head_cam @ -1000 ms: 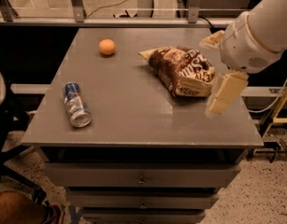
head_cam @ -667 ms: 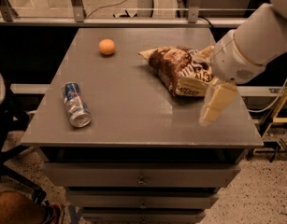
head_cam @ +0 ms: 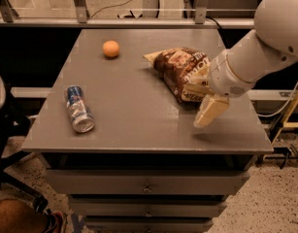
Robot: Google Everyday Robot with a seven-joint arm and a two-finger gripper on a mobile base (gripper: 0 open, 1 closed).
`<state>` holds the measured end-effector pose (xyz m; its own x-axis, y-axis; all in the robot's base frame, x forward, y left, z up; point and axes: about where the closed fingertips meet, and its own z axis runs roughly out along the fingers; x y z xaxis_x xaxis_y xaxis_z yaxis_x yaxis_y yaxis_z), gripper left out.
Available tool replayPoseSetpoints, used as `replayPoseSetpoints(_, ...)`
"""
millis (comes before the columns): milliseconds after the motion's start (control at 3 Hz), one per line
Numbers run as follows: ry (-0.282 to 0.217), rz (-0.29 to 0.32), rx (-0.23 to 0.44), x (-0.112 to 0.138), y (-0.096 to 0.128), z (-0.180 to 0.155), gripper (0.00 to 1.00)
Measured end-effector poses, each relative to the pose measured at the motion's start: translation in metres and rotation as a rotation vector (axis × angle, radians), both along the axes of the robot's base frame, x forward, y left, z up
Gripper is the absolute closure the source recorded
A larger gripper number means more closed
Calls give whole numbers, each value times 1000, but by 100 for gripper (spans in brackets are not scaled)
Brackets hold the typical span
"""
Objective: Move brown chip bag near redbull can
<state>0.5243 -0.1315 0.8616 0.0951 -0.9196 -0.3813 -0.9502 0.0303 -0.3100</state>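
The brown chip bag (head_cam: 177, 69) lies crinkled on the grey table (head_cam: 139, 120), right of centre towards the back. The redbull can (head_cam: 79, 108) lies on its side near the table's left front, its silver end facing the front. My gripper (head_cam: 201, 100) is at the bag's near right corner, low over the table. It is open: one cream finger (head_cam: 209, 111) hangs in front of the bag and the other lies against the bag's right edge. The white arm hides part of the bag's right side.
A small orange ball (head_cam: 111, 48) sits at the back left of the table. The table has drawers below its front edge (head_cam: 147, 185). A dark chair (head_cam: 3, 125) stands to the left. A railing runs behind the table.
My gripper and arm have moved left and down, from beside the table's right edge to the bag's near right corner. The bag, can and ball have not moved.
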Motion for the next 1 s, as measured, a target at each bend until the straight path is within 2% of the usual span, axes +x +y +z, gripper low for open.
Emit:
replayPoseSetpoints(667,-84,18,16,23,6,5,68)
replayPoseSetpoints(1000,-153,57,52,37,26,26,91)
